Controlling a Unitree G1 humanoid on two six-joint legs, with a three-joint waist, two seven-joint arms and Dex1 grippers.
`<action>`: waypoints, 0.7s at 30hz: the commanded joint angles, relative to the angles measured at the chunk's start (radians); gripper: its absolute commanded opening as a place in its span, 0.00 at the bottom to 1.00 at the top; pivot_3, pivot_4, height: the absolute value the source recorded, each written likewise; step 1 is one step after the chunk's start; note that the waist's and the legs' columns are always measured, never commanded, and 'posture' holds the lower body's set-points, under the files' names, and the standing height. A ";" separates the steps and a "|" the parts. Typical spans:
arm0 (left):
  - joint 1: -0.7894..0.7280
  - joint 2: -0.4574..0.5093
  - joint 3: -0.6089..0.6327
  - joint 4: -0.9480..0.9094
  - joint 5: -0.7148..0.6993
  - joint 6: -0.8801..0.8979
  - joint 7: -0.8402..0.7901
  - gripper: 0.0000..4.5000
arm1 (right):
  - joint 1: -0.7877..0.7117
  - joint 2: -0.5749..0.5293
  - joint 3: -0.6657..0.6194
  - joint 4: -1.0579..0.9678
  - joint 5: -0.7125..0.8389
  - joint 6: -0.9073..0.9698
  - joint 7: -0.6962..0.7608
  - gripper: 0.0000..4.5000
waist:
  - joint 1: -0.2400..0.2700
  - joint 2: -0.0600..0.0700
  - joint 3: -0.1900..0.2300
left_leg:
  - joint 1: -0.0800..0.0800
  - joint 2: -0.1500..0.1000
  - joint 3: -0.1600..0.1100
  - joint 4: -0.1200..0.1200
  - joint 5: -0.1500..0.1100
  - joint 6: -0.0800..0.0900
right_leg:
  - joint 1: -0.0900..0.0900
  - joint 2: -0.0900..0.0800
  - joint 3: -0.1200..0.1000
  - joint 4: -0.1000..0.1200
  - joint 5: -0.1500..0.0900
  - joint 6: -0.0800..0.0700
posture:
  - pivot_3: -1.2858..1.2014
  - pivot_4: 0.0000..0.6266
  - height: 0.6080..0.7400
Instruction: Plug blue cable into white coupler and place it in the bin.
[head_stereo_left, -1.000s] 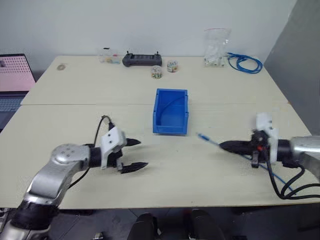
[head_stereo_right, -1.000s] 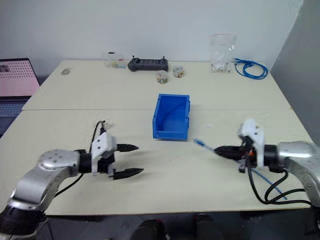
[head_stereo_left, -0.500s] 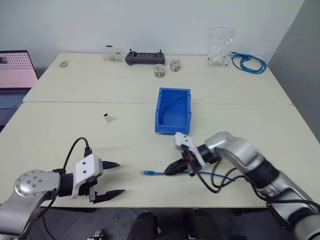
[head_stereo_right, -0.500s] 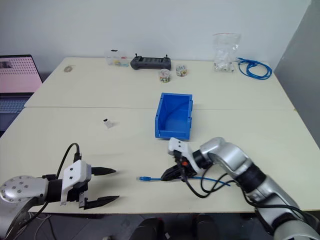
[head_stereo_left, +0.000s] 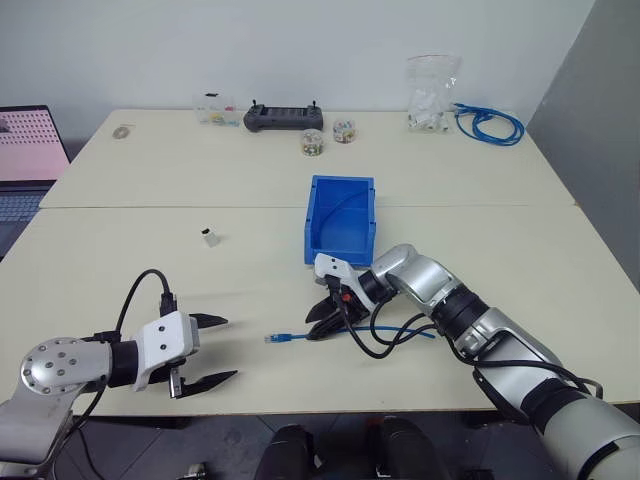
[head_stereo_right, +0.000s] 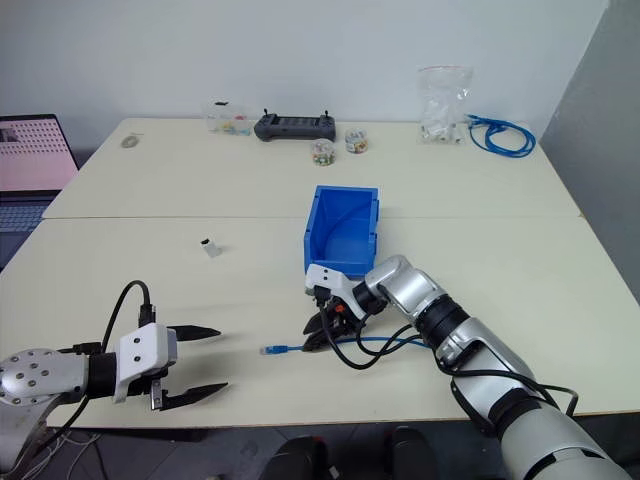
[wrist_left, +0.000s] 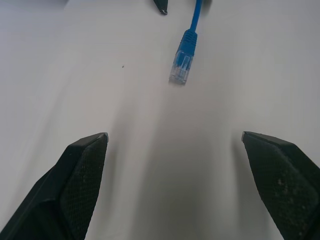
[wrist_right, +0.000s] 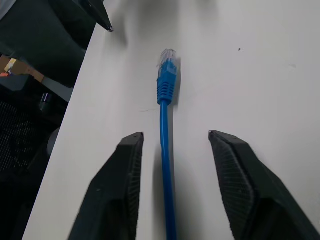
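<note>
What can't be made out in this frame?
- white coupler: too small in the eye views to show its socket face.
- blue cable: its far end is hidden behind the right pincer and arm.
- bin: front wall hides the floor.

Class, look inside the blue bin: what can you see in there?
The bin shows bare blue floor and inner walls, with no object visible. Its front wall hides the strip of floor just behind it.
</note>
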 joint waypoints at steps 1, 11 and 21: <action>-0.068 -0.014 -0.038 0.027 0.001 -0.050 -0.012 1.00 | 0.009 -0.097 -0.091 -0.172 0.012 0.031 0.014 0.70 | 0.006 0.000 0.000 | -0.001 0.000 0.000 0.000 0.000 0.000 | 0.000 0.000 0.000 0.000 0.000 0.000 | 0.52 0.24 1.00; -0.152 -0.075 -0.158 0.067 0.030 -0.099 -0.015 1.00 | 0.410 -0.323 -0.293 -0.908 0.149 0.225 -0.161 0.89 | 0.005 -0.001 0.000 | -0.012 -0.001 -0.002 0.001 -0.001 -0.001 | -0.006 -0.002 0.000 -0.003 -0.001 0.004 | 0.52 0.24 1.00; -0.237 -0.082 -0.259 0.175 0.079 -0.173 -0.057 0.92 | 0.489 -0.351 -0.386 -1.048 0.224 0.335 -0.293 0.89 | 0.001 -0.001 0.000 | -0.007 0.000 -0.001 0.002 0.000 0.000 | -0.002 0.001 -0.001 -0.001 0.000 0.004 | 0.52 0.24 1.00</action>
